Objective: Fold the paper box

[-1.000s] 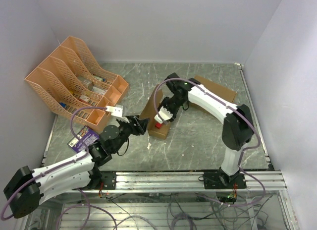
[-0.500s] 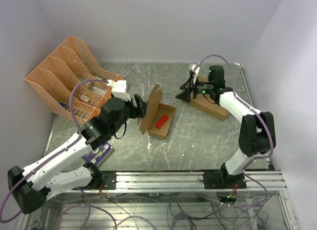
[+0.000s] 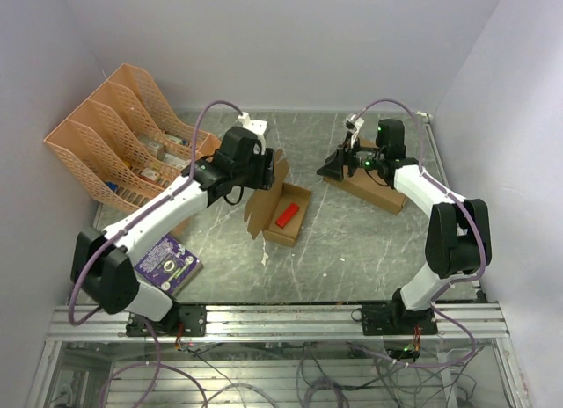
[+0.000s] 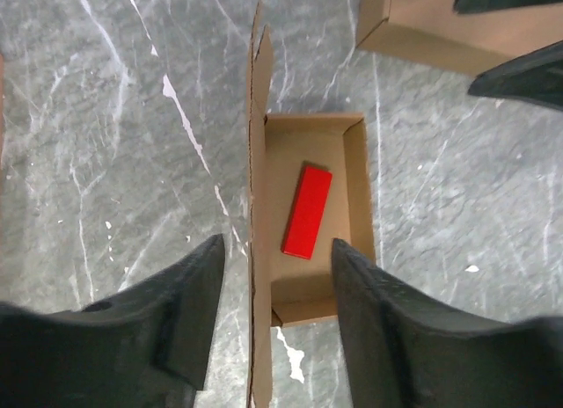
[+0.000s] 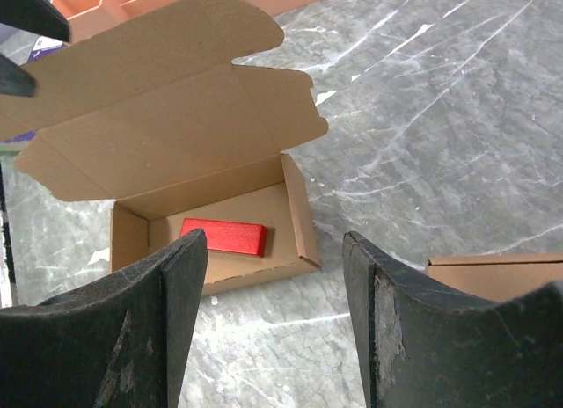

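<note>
Over grey marble tabletop (image 3: 352,241), my left gripper (image 4: 277,250) and right gripper (image 5: 273,241) both gape empty, so I'd press the upright lid (image 4: 257,206) of the small brown cardboard box (image 4: 356,197) down slowly.

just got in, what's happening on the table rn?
A small brown thin-cardboard box sits open on the table with a red rectangular block inside. Its hinged lid stands upright, not yet folded shut. The left tool hangs open above it, one finger on each side of the lid, gripping nothing. The right tool, also open and empty, is off at the back right by a larger brown cardboard box.
</note>
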{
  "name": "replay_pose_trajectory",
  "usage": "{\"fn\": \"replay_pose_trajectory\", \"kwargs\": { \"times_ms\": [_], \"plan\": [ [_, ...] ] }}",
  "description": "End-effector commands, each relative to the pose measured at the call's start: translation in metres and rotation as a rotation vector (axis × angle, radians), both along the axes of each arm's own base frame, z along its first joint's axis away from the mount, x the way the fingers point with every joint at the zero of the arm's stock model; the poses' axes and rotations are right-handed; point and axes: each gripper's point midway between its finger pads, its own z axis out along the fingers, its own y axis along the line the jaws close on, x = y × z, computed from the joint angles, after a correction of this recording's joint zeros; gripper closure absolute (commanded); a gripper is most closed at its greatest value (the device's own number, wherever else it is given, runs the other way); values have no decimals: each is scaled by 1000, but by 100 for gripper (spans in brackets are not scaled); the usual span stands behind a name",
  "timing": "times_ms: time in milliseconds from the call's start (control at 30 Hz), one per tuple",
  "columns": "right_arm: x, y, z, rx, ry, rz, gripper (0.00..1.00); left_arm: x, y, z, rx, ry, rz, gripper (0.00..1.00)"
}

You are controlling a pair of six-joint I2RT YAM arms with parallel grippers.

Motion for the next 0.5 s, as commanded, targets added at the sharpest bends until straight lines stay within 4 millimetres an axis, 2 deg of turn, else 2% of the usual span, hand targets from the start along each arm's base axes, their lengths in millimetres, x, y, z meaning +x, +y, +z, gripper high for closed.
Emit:
{"fn": "replay_pose_trajectory", "kwargs": {
  "times_ms": [0, 133, 467],
  "plan": [
    [-3, -3, 7, 29, -2, 6, 38, 5, -7, -9, 84, 33, -95, 43],
    [-3, -9, 11, 42, 0, 9, 38, 12, -13, -16, 143, 30, -160, 67],
    [-6, -22, 28, 63, -56, 0, 37, 20, -22, -21, 215, 5, -282, 90]
  ]
}}
